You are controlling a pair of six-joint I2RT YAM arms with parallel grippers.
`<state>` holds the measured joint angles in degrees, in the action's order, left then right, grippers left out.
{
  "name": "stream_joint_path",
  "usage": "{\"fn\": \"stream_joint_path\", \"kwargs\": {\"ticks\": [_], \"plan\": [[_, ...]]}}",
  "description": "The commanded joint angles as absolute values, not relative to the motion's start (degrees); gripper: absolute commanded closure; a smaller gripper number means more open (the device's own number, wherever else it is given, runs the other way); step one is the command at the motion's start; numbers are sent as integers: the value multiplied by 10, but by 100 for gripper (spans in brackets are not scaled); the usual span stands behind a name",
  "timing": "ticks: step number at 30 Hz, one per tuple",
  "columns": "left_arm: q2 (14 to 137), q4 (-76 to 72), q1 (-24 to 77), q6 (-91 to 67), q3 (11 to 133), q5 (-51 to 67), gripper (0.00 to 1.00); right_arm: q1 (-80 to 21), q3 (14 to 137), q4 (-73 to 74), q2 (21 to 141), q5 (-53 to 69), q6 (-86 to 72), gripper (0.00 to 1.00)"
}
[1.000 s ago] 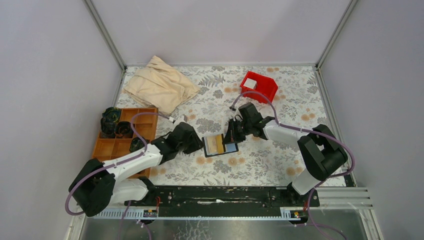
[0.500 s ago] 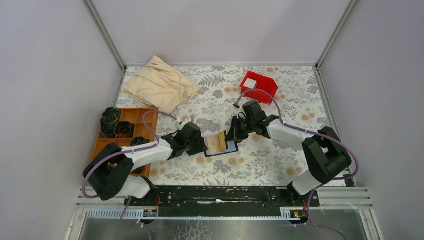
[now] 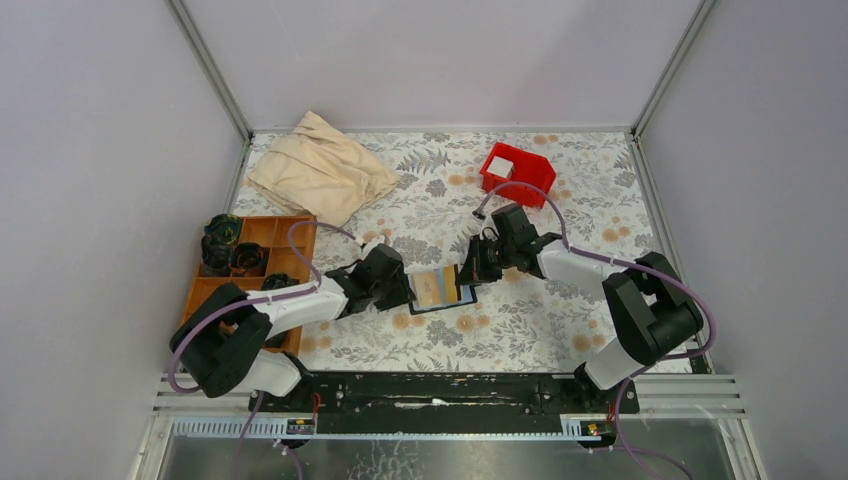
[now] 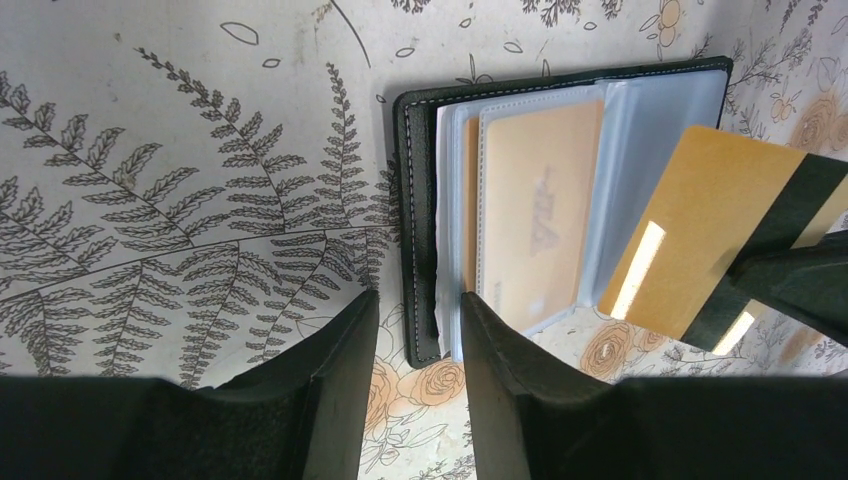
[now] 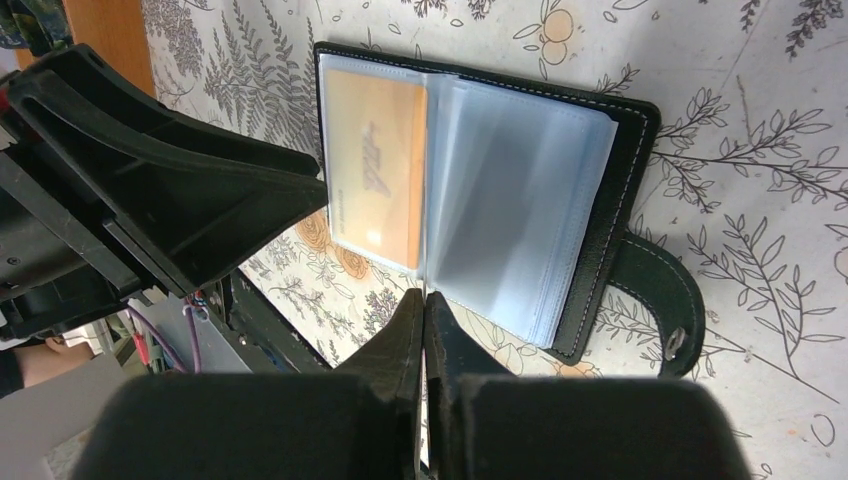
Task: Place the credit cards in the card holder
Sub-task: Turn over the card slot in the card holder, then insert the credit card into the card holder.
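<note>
The card holder [image 3: 445, 305] lies open on the floral table, clear sleeves up, and shows in the left wrist view [image 4: 420, 190] and the right wrist view [image 5: 600, 200]. A tan credit card [image 4: 540, 200] sits inside a sleeve. My right gripper [image 3: 466, 275] is shut on a gold credit card with a black stripe [image 4: 690, 230], held tilted over the holder's right half. In its own view [image 5: 424, 298] the card is edge-on. My left gripper [image 3: 408, 288] is narrowly open [image 4: 420, 300]. Its fingers straddle the holder's near left corner.
A red bin [image 3: 517, 172] with a white piece inside stands at the back right. A tan cloth [image 3: 320, 170] lies at the back left. A brown compartment tray [image 3: 250, 290] with dark objects is at the left. The holder's clasp tab [image 5: 660, 310] sticks out.
My left gripper has moved down at the holder's left edge. My right gripper has shifted slightly right and nearer with the gold card.
</note>
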<state>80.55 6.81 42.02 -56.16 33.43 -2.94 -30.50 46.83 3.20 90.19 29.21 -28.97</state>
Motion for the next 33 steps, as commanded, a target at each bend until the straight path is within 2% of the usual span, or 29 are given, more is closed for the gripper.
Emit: {"fn": "stream_joint_path", "kwargs": {"ticks": [1, 33], "plan": [[818, 49, 424, -552, 345, -29, 56, -300, 457, -11, 911, 330, -290, 100], [851, 129, 426, -560, 344, -45, 57, -265, 432, -90, 943, 392, -309, 100]]}}
